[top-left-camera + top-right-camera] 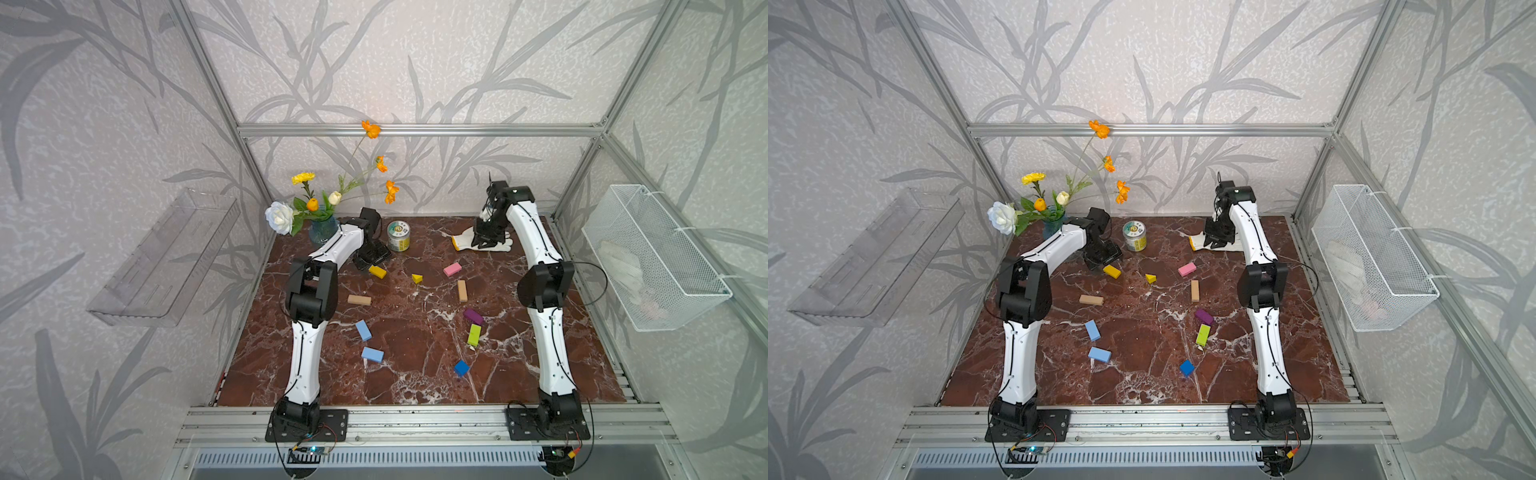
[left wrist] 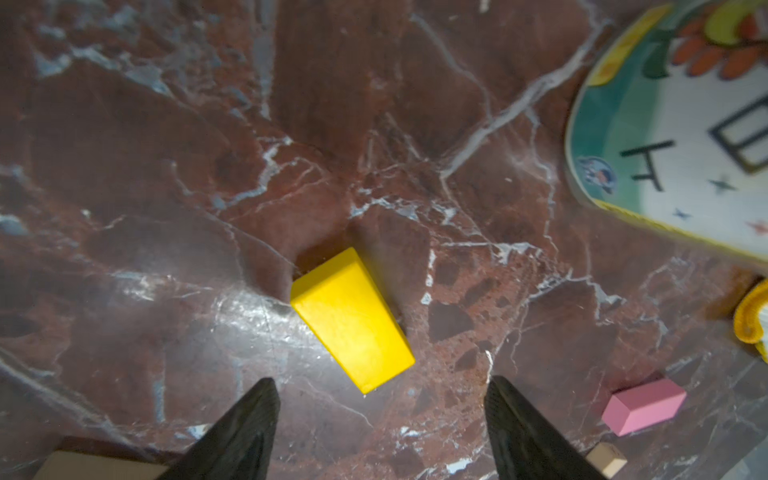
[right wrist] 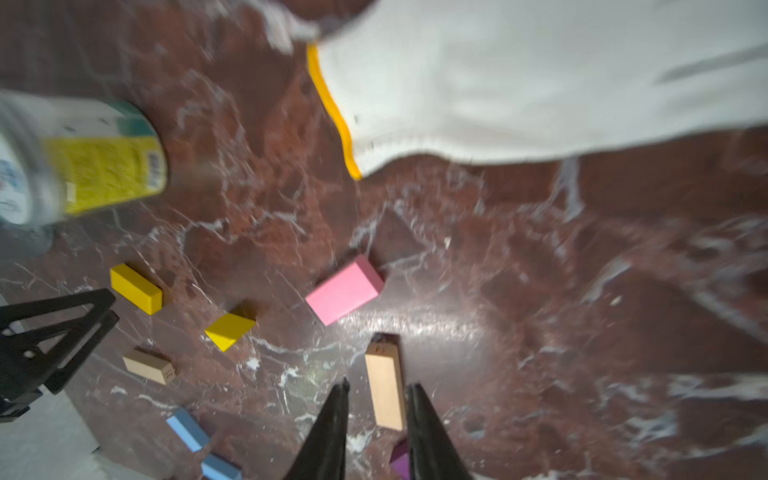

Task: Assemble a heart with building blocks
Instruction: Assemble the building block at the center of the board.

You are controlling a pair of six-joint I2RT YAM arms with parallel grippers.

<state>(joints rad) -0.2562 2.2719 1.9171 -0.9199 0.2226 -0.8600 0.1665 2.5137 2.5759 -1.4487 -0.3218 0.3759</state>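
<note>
Operator: Blocks, where do they sit?

Spotter: Your ten building blocks [image 1: 359, 299] lie on the table [image 1: 415, 374], spread in a loose heart-shaped ring with gaps between them, in both top views. The dark blue block [image 1: 461, 368] marks the near point. The yellow block [image 1: 377, 271], a yellow wedge [image 1: 417, 278] and the pink block [image 1: 452, 269] run along the far side.

Operator: And my left tool?

Spotter: In a top view your left tool [image 1: 371, 259] hangs just beside the yellow block, near the tin [image 1: 398, 235], but you can't read its jaws there. The left wrist view settles it: the fingers [image 2: 249, 428] stand wide apart, and the yellow block [image 2: 351, 320] lies on the table just ahead of them, untouched. That view also catches the pink block [image 2: 642, 405] and the tin's printed lid [image 2: 665, 145] close up.

Operator: Right tool?

Spotter: From above, your right tool [image 1: 1217, 241] sits at the far edge over the white glove [image 1: 1200, 242], well apart from the ring. Its wrist view shows what the top views hide: the fingers [image 3: 328, 432] are drawn nearly together with nothing gripped. The tan block [image 3: 384, 374] seen through the narrow slit lies on the table beyond them. That view is blurred, yet it also catches your left tool [image 3: 54, 332] near the yellow block [image 3: 136, 289].
</note>
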